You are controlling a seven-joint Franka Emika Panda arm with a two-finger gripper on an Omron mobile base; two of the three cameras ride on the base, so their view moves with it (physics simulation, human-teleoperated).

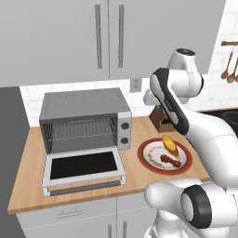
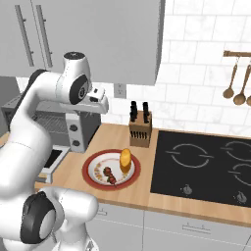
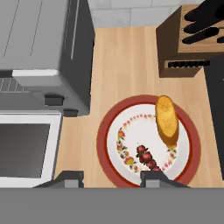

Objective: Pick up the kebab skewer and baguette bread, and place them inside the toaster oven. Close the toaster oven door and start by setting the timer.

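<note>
On plate [image 3: 109, 144]: one kebab skewer [image 3: 148, 159], one baguette bread [image 3: 167, 119].

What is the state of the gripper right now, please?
Gripper: open, holding nothing; its fingers are spread wide above the plate, clear of the kebab skewer and baguette bread.

Base views flank arm, facing counter; hand view looks straight down; all share plate [image 1: 148, 160].
</note>
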